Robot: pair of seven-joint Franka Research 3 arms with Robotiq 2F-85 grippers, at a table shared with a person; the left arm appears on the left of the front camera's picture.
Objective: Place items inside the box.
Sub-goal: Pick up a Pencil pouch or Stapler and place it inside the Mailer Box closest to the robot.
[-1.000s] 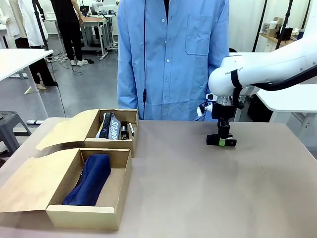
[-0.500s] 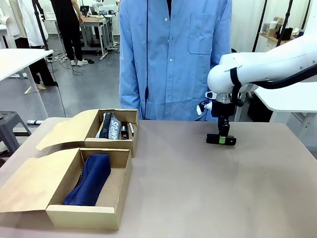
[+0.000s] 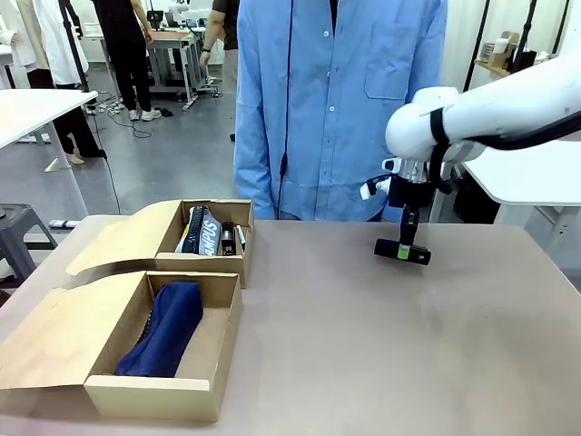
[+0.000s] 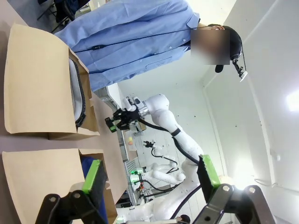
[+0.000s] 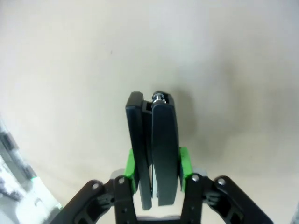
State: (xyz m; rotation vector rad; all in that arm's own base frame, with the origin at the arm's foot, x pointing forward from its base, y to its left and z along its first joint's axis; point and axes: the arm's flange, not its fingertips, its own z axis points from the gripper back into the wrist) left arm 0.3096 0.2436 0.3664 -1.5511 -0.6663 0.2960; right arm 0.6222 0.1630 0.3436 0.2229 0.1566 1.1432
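Clamps a black stapler (image 3: 387, 247) across its body with the right tool (image 3: 402, 252), green pads (image 5: 131, 163) pressed against both flanks. Rides higher than a second ago, when set level and low at the counter (image 3: 363, 345). Now tilts, picture-right end lower, and seems just off the surface. Carries the white wrist (image 3: 418, 136) higher too, swung a little toward picture right. Finds the person (image 3: 336, 109) in the blue shirt shifted toward picture right along the far edge, closer behind the arm. Shows no change at the boxes or in what lies inside them.

Hangs over the far-right part of the counter, near its far edge and well apart from both cardboard boxes. Leaves a wide bare stretch of counter between stapler and boxes, and all along the near side out to the right edge. Sets the two open boxes side by side at the left. Holds a dark item with white lettering (image 3: 204, 232) and smaller dark things in the far box (image 3: 214, 265), and the navy blue fabric pouch (image 3: 168, 327) lying lengthwise in the near box (image 3: 156, 396). Spreads the flaps (image 3: 54, 336) out toward the counter's left edge. Keeps the left tool (image 4: 152, 172) released, pads wide apart with nothing between, looking across the flaps toward the other arm.
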